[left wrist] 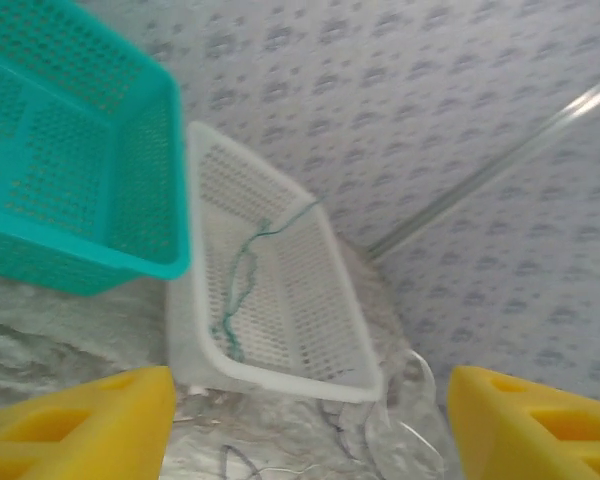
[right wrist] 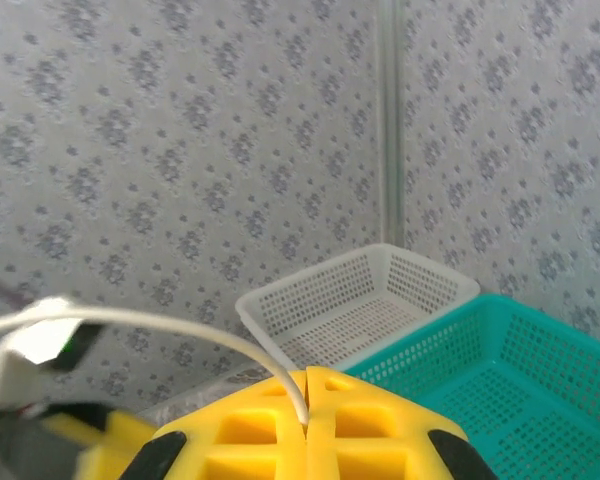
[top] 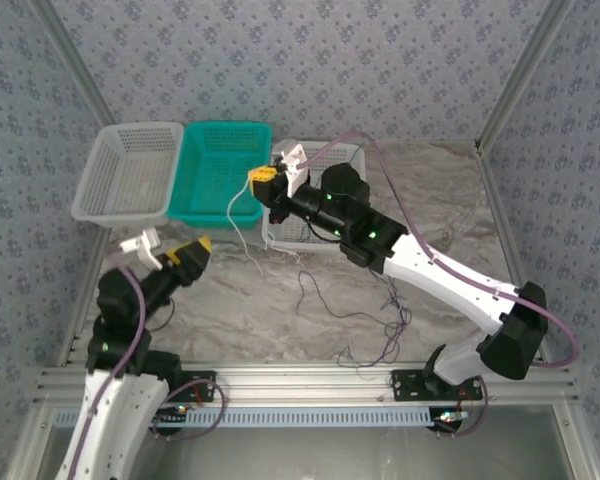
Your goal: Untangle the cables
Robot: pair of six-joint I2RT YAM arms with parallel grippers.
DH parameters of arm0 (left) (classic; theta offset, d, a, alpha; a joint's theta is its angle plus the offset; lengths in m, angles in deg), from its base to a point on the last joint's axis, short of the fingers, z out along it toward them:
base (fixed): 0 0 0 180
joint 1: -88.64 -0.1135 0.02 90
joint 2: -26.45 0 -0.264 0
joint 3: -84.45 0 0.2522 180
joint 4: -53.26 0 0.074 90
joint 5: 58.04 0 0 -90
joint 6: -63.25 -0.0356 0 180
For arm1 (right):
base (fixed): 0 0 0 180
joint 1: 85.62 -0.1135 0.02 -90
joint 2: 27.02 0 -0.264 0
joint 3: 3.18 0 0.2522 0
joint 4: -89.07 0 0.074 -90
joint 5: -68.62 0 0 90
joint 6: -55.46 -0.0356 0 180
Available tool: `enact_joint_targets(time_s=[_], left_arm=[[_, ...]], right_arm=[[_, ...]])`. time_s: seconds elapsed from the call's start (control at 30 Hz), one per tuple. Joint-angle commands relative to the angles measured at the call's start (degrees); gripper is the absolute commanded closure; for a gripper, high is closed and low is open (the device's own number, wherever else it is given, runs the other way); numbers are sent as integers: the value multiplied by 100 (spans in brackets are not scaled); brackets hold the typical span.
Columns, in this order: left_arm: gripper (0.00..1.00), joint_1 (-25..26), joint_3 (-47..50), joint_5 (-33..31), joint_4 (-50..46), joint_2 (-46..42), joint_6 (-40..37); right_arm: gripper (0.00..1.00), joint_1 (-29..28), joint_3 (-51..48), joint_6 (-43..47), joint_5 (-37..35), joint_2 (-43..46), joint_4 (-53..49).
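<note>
The right pincer [top: 262, 178] is raised over the near right corner of the teal basket [top: 220, 170], its yellow fingers pressed together on a white cable [top: 242, 240]. In the right wrist view the cable [right wrist: 230, 340] arcs in from the left and disappears into the seam between the closed fingers of the right pincer [right wrist: 307, 420]. From that grip the cable hangs down past the rim of the teal basket and trails onto the marble-patterned table [top: 250, 310]. The left pincer [top: 185, 255] is raised over the left side of the table, well apart from the right one. Its two yellow fingers [left wrist: 80, 420] stand wide apart with nothing between them. Looking along it, a green cable [left wrist: 235, 290] lies in a loose squiggle inside the white basket [left wrist: 280, 300], which stands right beside the teal one. The dark cables [top: 390, 300] sprawl thin and loopy on the table in front of the right arm, between the baskets and the near edge. A pale grey basket [top: 130, 170] stands to the left of the teal one, touching it.
</note>
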Motion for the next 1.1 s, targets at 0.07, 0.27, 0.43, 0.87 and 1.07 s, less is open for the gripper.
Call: enact_joint_targets(time_s=[0.07,0.27,0.43,0.87,1.07], left_arm=[[30,1312,956,-490,835,-676,230],[26,3342,837,-1457,1573,858,-964],[18,3582,719,-1536,3393,3061,-1181],[2,3614,-278,-1328,6210,6147,-657],[41,3610,-624,-1956,5971,6529,-768]], right_arm=[[100,138,461,-678,-393,-178,-201],[100,127,741,-889,-86,-316,-478],[100,71,819,-1044,193,-294,-479],[100,-46,953,-1401,253,-222,-448],[100,-37,879,-1614,159,-84,-522]])
